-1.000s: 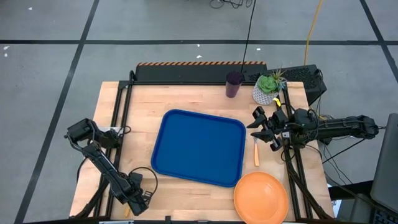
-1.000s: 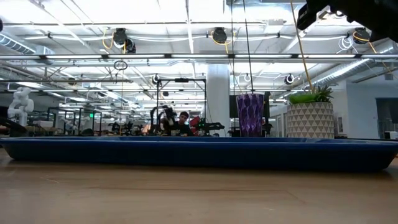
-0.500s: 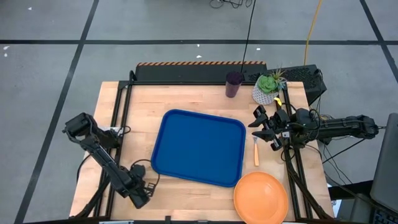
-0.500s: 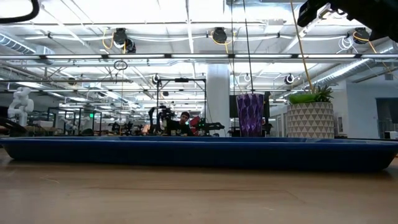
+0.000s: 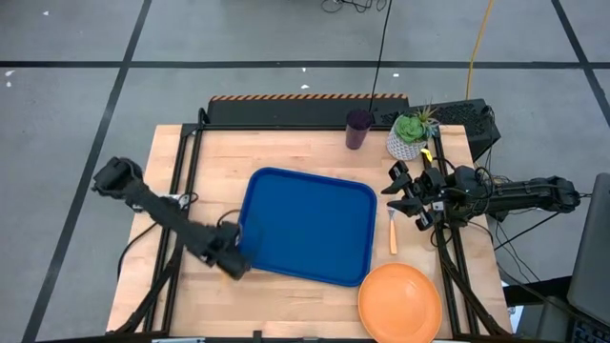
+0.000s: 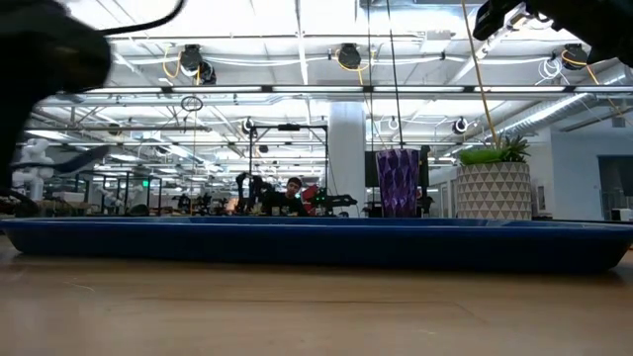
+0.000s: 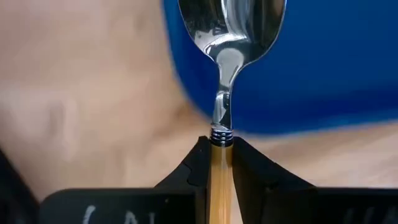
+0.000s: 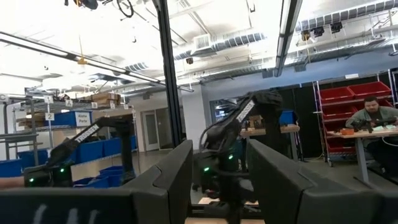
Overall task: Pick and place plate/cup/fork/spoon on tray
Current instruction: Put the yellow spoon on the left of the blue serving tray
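— Left claw [image 7: 219, 163]?
— Clamped on the spoon [image 7: 224, 74] by its orange handle, silver bowl pointing out over the near-left corner of the blue tray [image 5: 305, 225]. From above, just beside that tray corner, above the bench [image 5: 205, 162]; spoon itself too small to make out there.
— Right claw [image 5: 400, 193]?
— Fingers spread apart, nothing between them, up off the bench near the right edge, just beside the tines end of the fork [image 5: 392, 232].
— Rest of the tableware?
— Fork flat on the bench between tray and right edge. Orange plate [image 5: 399, 301] at the near-right corner, rim close to the tray's corner, slightly cut off by the frame's lower border. Purple cup [image 5: 359, 129] upright by the far edge, with a white pot of green succulent [image 5: 410, 137] to its right. Tray bare, lying mid-bench.
— Any writing?
— White marks on the left claw's body, cropped and unreadable. Small signs on distant shelving in the right wrist view, too blurred to read.
— Anything else obscured?
— Low view: dark blur of the left arm across the upper left; plate, fork and spoon hidden behind the tray's lip. A person seated at a desk far off in the room.
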Robot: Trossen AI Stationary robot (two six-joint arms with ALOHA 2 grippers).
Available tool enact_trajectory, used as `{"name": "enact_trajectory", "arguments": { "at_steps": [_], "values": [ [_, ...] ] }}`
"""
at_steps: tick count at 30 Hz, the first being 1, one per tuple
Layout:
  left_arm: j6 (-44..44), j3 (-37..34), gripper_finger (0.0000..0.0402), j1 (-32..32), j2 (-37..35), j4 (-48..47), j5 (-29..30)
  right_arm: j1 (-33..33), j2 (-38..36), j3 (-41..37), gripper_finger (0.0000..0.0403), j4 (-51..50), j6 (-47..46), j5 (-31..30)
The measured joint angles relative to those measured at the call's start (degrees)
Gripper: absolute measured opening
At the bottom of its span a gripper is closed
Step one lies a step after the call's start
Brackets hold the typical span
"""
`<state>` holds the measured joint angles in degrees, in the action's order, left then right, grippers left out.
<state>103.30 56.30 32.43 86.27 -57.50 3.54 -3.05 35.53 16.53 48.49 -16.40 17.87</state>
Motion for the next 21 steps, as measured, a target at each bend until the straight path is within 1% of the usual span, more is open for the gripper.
{"name": "enact_trajectory", "arguments": {
  "at_steps": [2, 4, 8, 12, 17, 21],
  "values": [
    [-4.07, 0.04, 0.0041, -3.65, -1.20, -0.10, 2.18, 0.00, 0.00, 0.00, 0.0144, -0.36, -0.05, 0.00],
    [-7.84, 0.06, 0.0040, -7.76, -1.78, -0.02, 2.98, 0.00, 0.02, 0.00, 0.0144, -0.59, -0.63, 0.02],
    [-16.88, 0.06, 0.0040, -15.91, -1.40, 2.11, 2.86, 0.00, 0.00, 0.00, 0.0144, -0.98, -0.85, 0.17],
    [-24.80, 0.07, 0.0040, -22.55, -0.04, 6.10, 2.60, 0.02, 0.02, 0.00, 0.0144, -1.74, -0.86, 0.21],
    [-32.28, 0.15, 0.0040, -28.89, 2.39, 10.01, 2.33, 0.02, 0.02, -0.02, 0.0144, -2.06, -0.82, 0.22],
    [-36.50, 0.43, 0.0040, -32.64, 4.12, 11.79, 2.06, 0.02, 0.15, -0.02, 0.0144, -2.06, -0.44, 0.22]
  ]
}}
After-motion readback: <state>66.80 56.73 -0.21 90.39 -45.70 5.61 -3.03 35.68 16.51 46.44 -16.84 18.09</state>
